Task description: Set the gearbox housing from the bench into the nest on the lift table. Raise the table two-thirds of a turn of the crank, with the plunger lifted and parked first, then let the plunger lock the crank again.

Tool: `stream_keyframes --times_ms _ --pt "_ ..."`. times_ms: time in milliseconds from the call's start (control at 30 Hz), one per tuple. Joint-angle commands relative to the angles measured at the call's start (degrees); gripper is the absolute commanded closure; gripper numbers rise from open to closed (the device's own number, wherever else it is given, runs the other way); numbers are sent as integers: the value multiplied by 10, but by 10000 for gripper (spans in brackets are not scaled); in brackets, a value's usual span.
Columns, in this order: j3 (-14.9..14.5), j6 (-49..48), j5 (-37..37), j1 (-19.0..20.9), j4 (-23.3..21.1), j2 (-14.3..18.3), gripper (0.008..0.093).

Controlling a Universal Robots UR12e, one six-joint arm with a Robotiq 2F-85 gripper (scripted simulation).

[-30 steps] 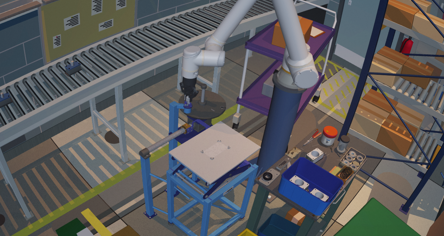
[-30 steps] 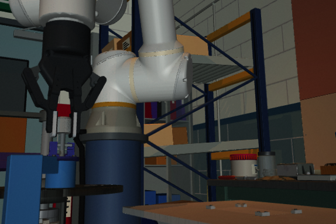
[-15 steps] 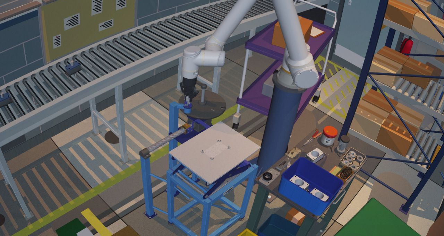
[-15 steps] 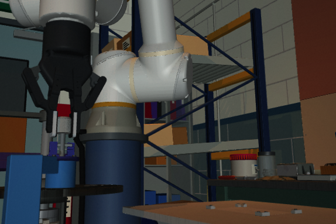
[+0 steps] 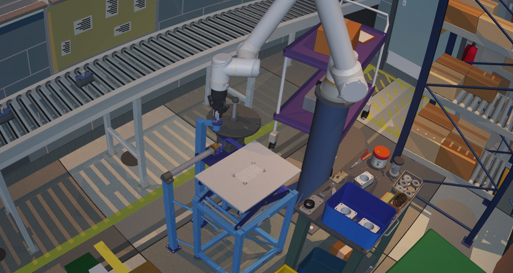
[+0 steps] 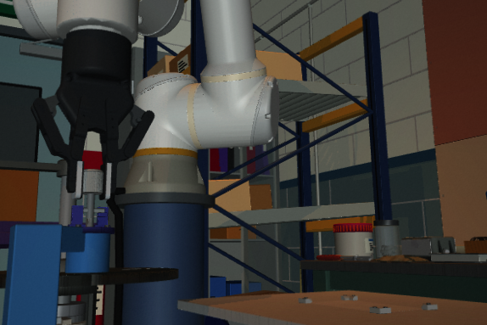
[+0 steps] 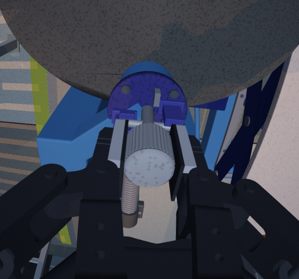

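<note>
The plunger's thin stem is partly hidden by its grey knurled knob [image 7: 149,154], which stands raised above the purple collar [image 7: 146,96] on the blue bracket, and my gripper [image 6: 92,180] is closed on that knob [image 6: 92,180] beside the dark crank wheel [image 5: 235,122]. The wheel's upright handle [image 5: 234,109] stands just right of my gripper [image 5: 216,116]. The lift table [image 5: 248,174] has an empty nest with small locating pads in its middle. A gearbox housing [image 5: 364,180] lies on the bench to the right, far from my gripper.
A long roller conveyor [image 5: 107,74] runs behind the crank. A purple cart [image 5: 323,74] stands right of the wheel, behind my arm's blue pedestal [image 5: 323,153]. The bench also carries a blue bin [image 5: 358,214] with two more housings, a red-lidded can [image 5: 380,157] and a tray of bearings.
</note>
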Motion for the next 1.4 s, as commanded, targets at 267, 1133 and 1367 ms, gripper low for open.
stream_keyframes --times_ms 267,1133,1367 --pt "0 0 0 0 0 0 544" --pt "-4 0 0 0 35 -32 534" --pt "-8 0 0 0 61 -54 534"
